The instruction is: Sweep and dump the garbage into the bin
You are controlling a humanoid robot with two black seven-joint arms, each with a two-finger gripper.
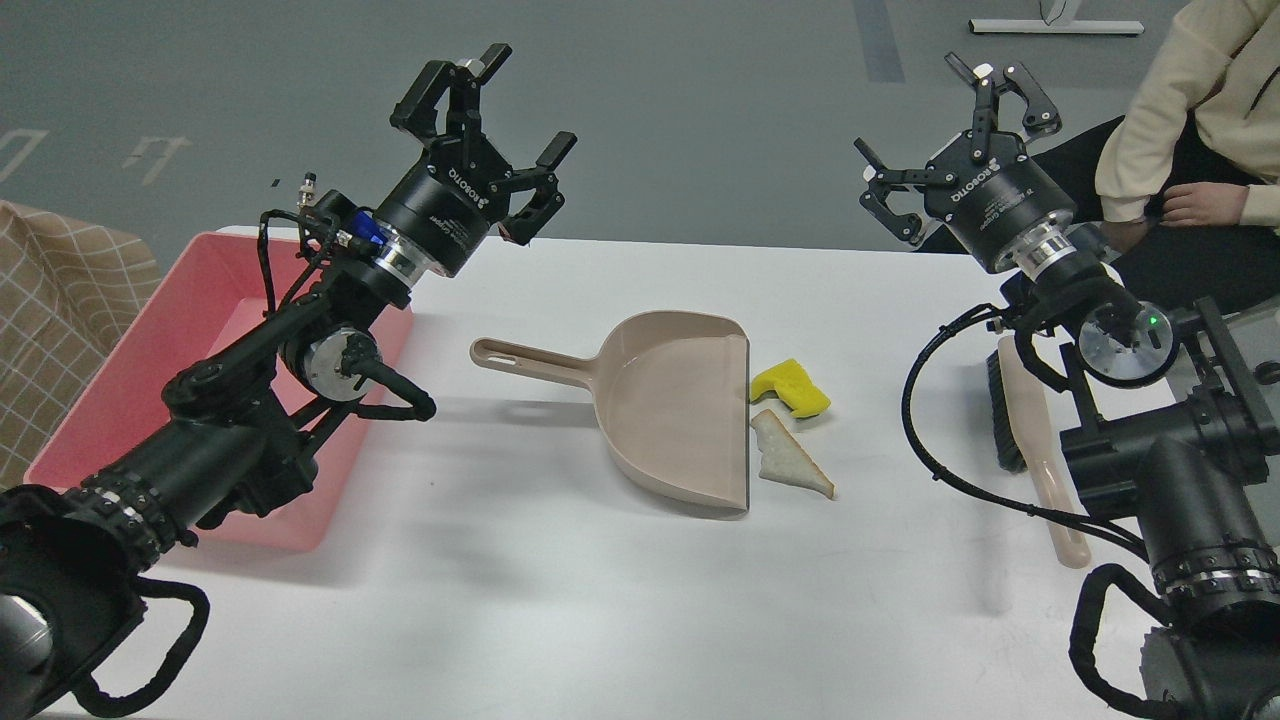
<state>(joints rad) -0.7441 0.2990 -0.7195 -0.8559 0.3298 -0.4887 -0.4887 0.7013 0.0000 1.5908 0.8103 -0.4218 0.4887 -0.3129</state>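
Observation:
The garbage lies mid-table: a yellow spongy chunk [791, 388] and a white triangular slice [787, 465] with a tan crust, both just off the open mouth of the beige dustpan [668, 405]. The pink bin [112, 388] stands at the left, partly hidden by my left arm. A beige brush [1040, 455] with black bristles lies at the right, partly behind my right arm. My left gripper [500, 130] is raised above the table's far left part, open and empty. My right gripper [945, 140] is raised at the far right, open and empty.
A seated person [1190, 150] in a cream top is beyond the table's far right corner. A tan checked cloth [60, 310] sits left of the bin. The white table [560, 600] shows bare surface in front of the dustpan.

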